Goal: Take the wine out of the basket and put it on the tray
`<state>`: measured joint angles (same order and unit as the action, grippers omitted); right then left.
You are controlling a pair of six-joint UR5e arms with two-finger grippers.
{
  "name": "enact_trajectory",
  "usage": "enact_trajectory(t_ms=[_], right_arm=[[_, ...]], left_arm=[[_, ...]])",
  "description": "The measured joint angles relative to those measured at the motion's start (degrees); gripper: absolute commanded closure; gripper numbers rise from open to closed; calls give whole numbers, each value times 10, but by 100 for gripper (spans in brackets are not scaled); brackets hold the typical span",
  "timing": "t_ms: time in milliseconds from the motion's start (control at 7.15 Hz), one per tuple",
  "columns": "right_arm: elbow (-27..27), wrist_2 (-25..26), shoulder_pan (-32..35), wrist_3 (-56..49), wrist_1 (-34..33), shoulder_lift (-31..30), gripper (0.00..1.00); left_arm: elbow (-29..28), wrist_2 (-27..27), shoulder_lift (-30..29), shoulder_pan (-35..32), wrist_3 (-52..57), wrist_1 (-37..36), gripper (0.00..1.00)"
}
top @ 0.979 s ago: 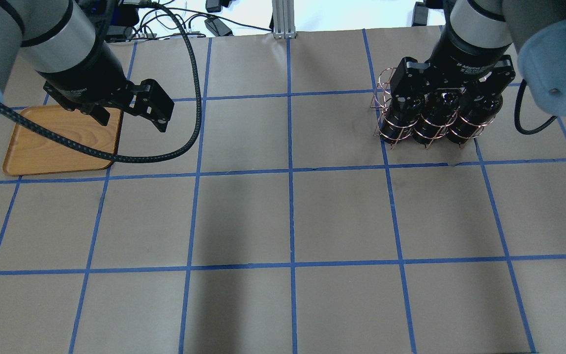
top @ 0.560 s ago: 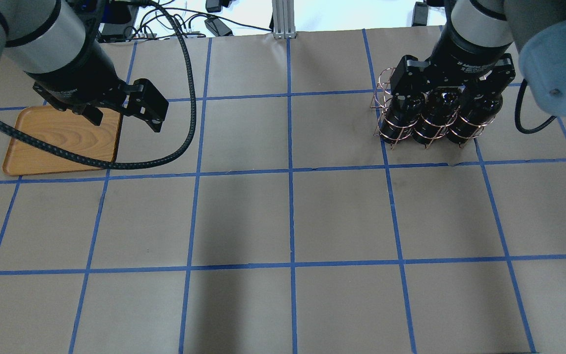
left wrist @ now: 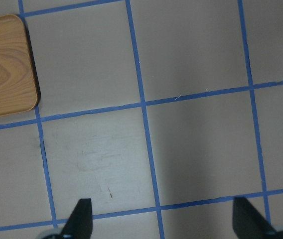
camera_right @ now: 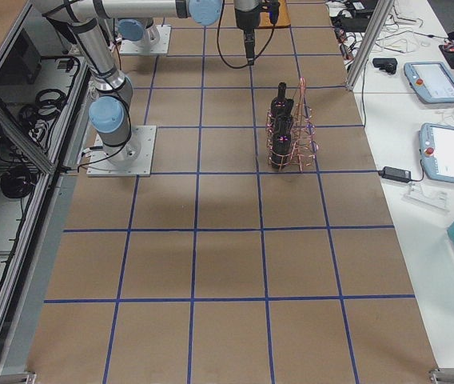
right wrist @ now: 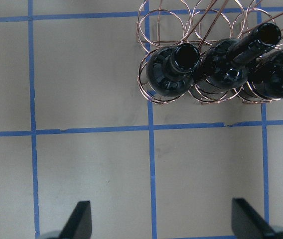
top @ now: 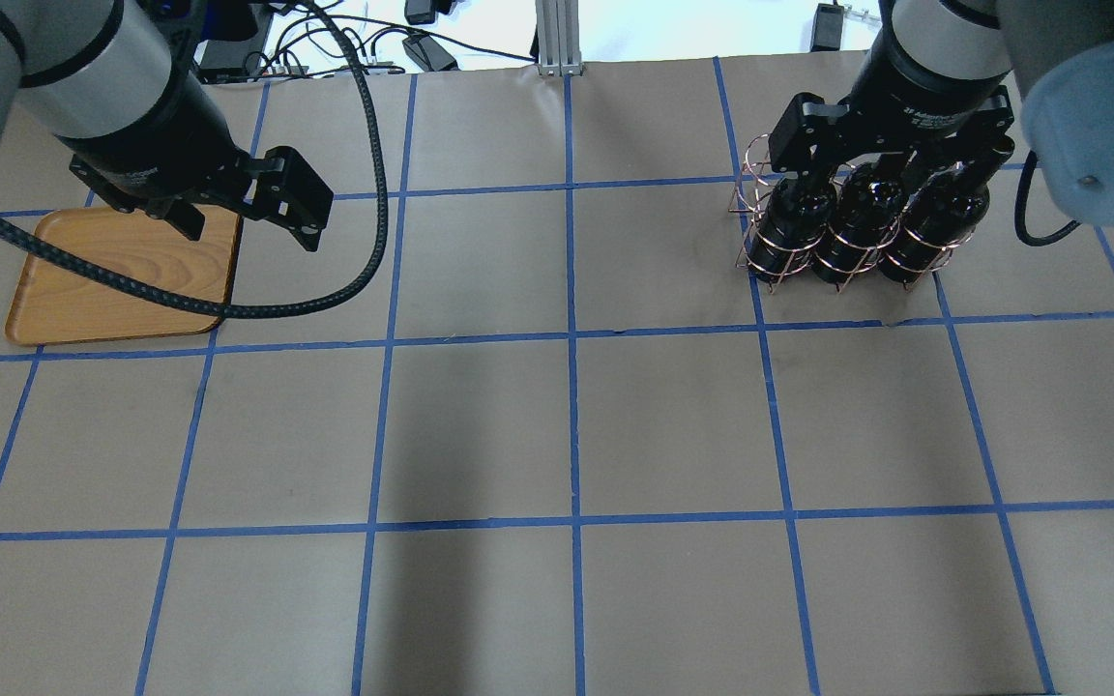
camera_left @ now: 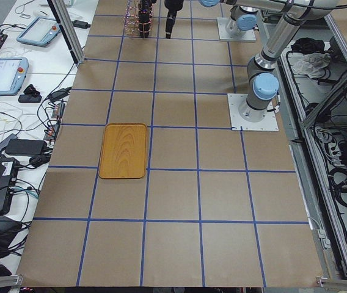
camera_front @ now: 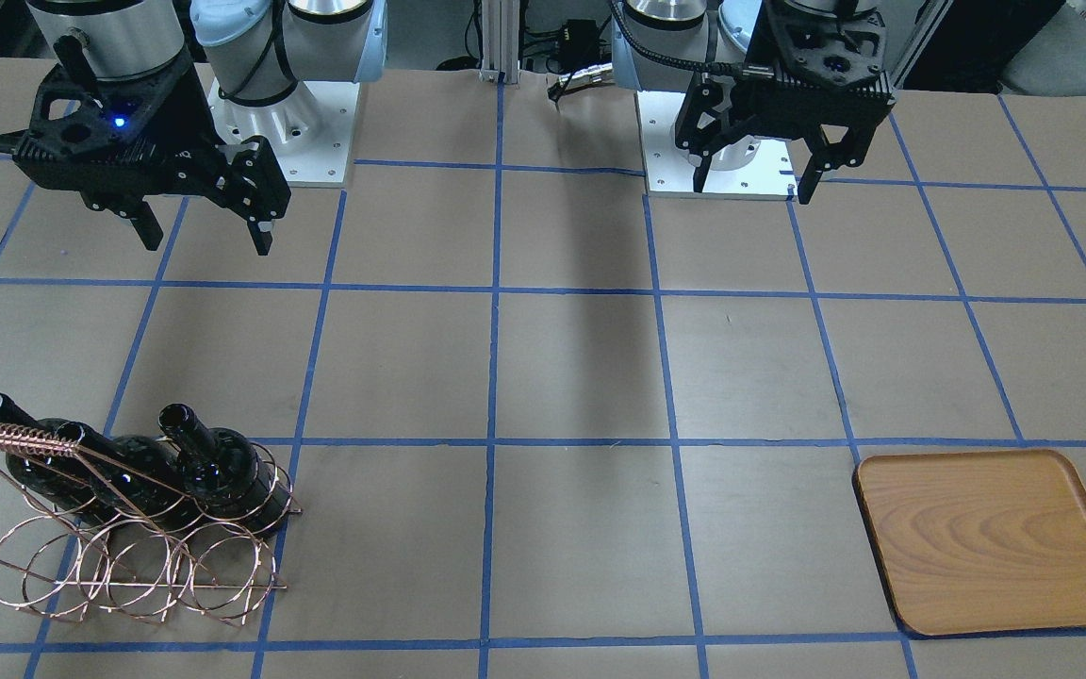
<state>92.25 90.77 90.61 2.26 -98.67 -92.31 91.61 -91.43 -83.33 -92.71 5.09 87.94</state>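
While right tool [camera_front: 203, 232] hangs spread near basket [camera_front: 128, 568] of wine [camera_front: 222, 469], left tool [camera_front: 752, 179] spread off tray [camera_front: 995, 539] corner

Only small white print shows, on the right pincer's [top: 895, 166] black body, too blurred to read.

The wine bottles [camera_front: 222, 471] are glossy near-black. The wire basket [camera_front: 10, 439] is copper-coloured. The tray [camera_front: 991, 538] has light brown wood grain (curved darker streaks). The table [camera_front: 581, 377] is dull brown, gridded with blue tape [camera_front: 496, 377].
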Motion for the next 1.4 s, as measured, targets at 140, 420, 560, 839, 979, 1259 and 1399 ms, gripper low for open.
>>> enact_trajectory(t_ms=[140,420,560,839,979,1259,1399], right_arm=[[0,-4,-5,-3,-1,1,0],[0,-46,-29,-19,-18,8,0],[-1,-60,-52,-46,-32,18,0],[-3,-65,-99,-136,-67,40,0],[-3,-62,-108,-164,-81,53,0],[-2,-43,-113,-214,-115,82,0],[-2,-30,-114,-228,-133,97,1]], left_arm=[[-3,1,-3,1,-1,-1,0],[-25,2,-8,4,-2,0,0],[-36,1,-9,5,-2,0,0],[-43,-4,-9,6,-2,4,0],[-44,-6,-5,6,-2,10,0],[-44,-12,0,6,0,12,0],[-42,-13,2,6,-2,11,0]])
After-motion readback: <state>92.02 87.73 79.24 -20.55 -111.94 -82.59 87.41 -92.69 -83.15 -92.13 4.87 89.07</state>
